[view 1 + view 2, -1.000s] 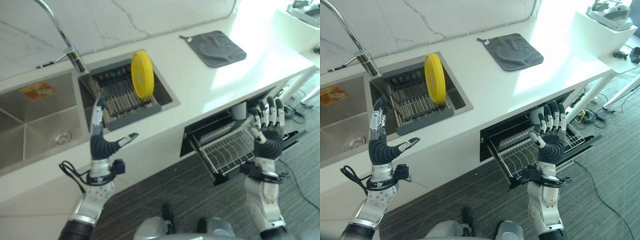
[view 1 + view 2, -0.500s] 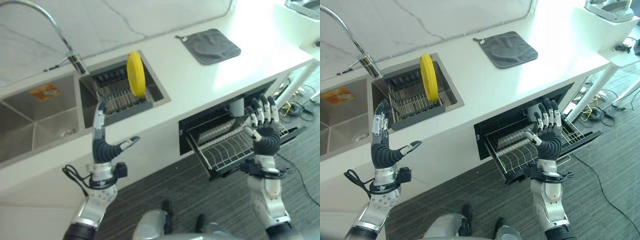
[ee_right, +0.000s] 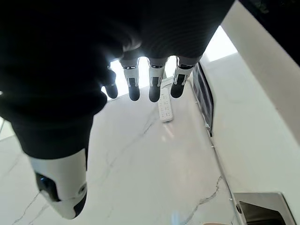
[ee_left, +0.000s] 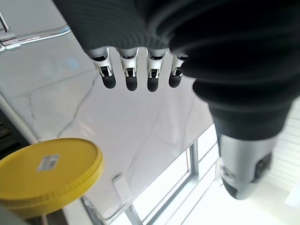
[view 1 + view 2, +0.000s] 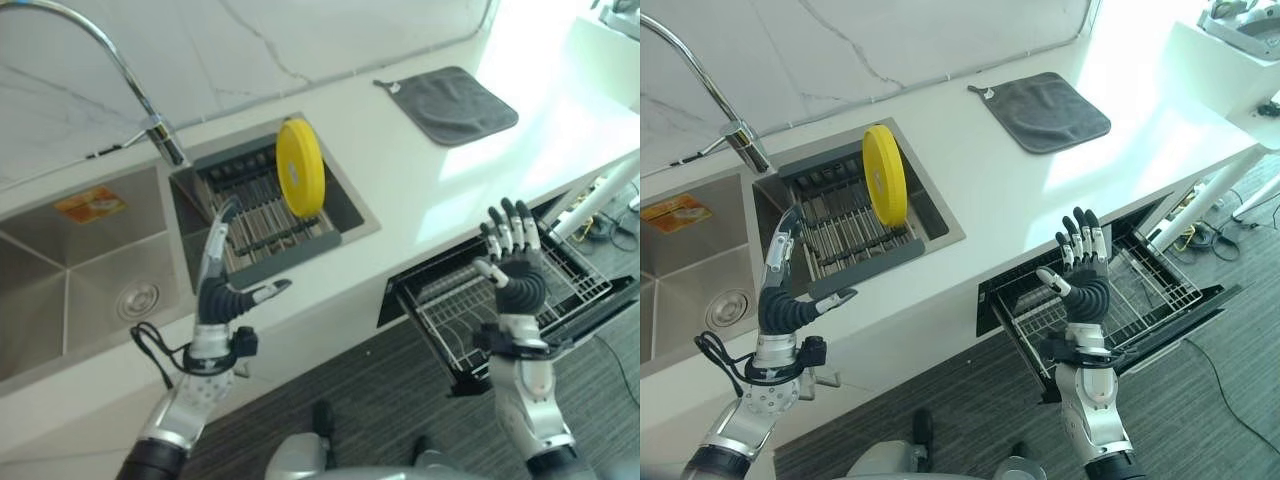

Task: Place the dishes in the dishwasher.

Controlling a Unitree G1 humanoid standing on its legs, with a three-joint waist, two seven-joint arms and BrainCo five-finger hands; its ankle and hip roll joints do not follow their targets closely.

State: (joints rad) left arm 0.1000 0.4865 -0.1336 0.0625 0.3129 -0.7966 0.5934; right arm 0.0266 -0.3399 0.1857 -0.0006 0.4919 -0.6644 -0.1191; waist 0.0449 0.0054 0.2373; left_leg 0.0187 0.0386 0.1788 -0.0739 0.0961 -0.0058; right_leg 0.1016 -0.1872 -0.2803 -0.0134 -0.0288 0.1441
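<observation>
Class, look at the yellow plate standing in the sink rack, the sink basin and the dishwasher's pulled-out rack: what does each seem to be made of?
Yellow plate: probably plastic; its colour is flat, opaque and matte, with a thick rim.
Sink basin: likely brushed stainless steel; grey metal with a soft, dull sheen.
Dishwasher rack: thin metal wire forming an open grid, apparently pale-coated, though the coating is uncertain.

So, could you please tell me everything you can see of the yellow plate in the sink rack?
The yellow plate is round, plain and plastic-looking, with a thick rim and a small pale label on one face. It stands on edge, roughly upright, slotted into the dark drying rack that sits in the right-hand sink basin, near the rack's right end. Only the rack touches it. The left hand is raised in front of the sink, apart from the plate, with its fingers straight.
</observation>
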